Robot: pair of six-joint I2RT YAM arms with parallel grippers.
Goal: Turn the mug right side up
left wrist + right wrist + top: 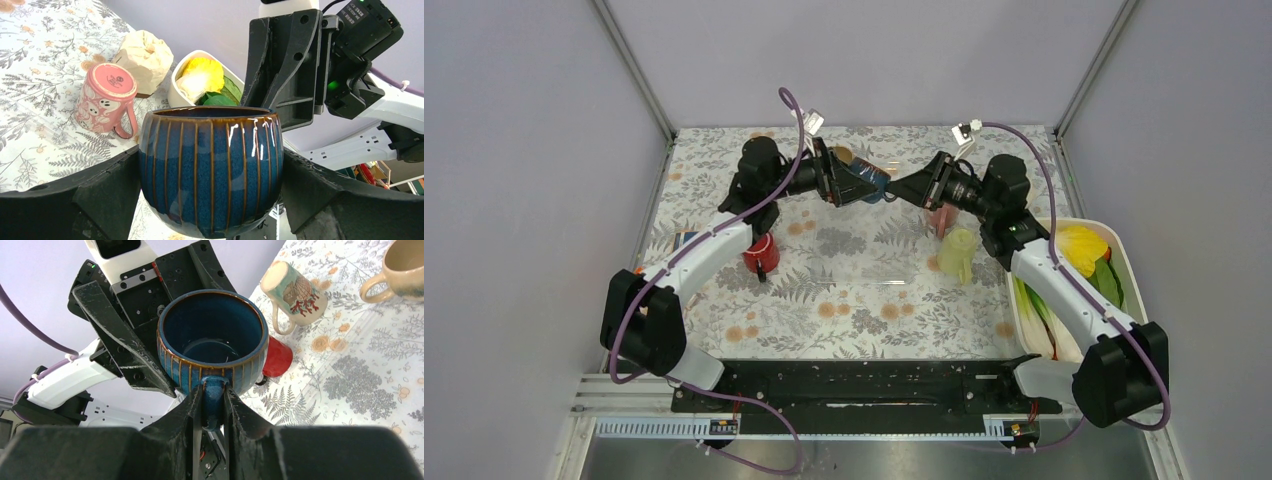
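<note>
Hanging in the air between the two arms, above the far part of the flowered table (854, 290), the blue ribbed mug (212, 335) has its mouth toward the right wrist camera, so one can look down to its glazed bottom. In the left wrist view its rim is at the top and its round base is below. I judge that it is still about on its side, not yet right side up.

Its handle (214, 390) is pinched between the two fingers of the right gripper (214, 396), which stand narrow with only the handle between them. This grip alone seems to carry the mug.

The left gripper (842, 186) stands wide, one finger on each side of the mug's body. Its fingers (107, 195) lie very close to the glaze. Whether they touch it or are just apart, I cannot tell, but they do not look pressed against it.

So the step in hand is, in my judgement, the passing of the mug from one arm to the other, with the turning not yet done. The next move calls for the left gripper to close on the mug's body. Then the right gripper must let go of the handle, and the left arm must lower the mug to a bare place on the table, base first. The pink mug (106, 100) and the red mug (761, 255) stand near, so the place must be chosen with care.
</note>
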